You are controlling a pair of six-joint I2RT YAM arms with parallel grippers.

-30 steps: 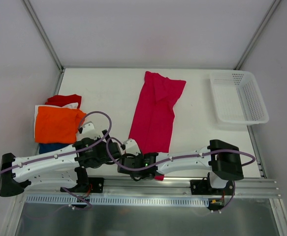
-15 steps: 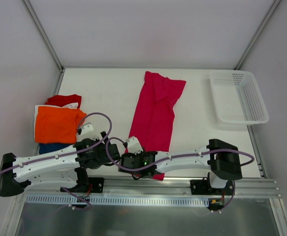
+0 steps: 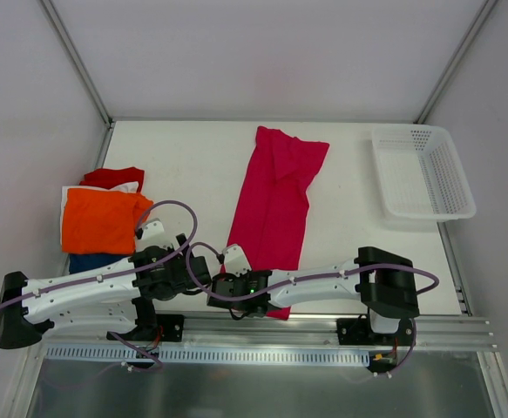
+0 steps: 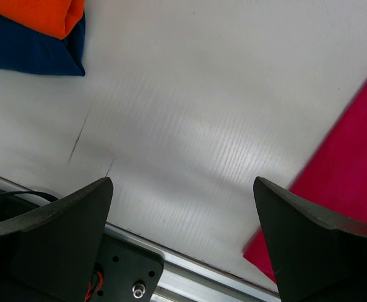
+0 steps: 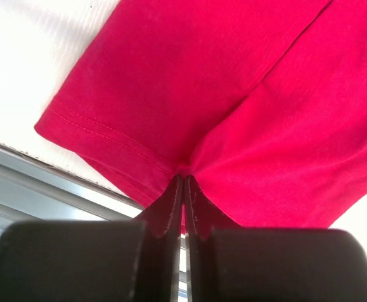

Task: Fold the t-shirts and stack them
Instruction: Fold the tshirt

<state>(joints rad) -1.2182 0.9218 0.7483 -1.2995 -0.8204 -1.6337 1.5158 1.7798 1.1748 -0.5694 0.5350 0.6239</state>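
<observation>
pink shirt (image 3: 275,196): laid long on the table (image 3: 184,165), folded narrow, collar end far, hem at near edge
right gripper (image 5: 183,189): pinched tight on the near hem, cloth puckered between the fingers
left gripper (image 4: 183,251): spread wide, holding nothing, over bare table just left of the hem corner
stack (image 3: 101,222): orange on top, blue beneath, red and white showing behind, far left, well apart from pink shirt
step: likely hem grasp made for the lengthwise fold
next: probably open right gripper, leave hem where it lies; left could take other corner
</observation>
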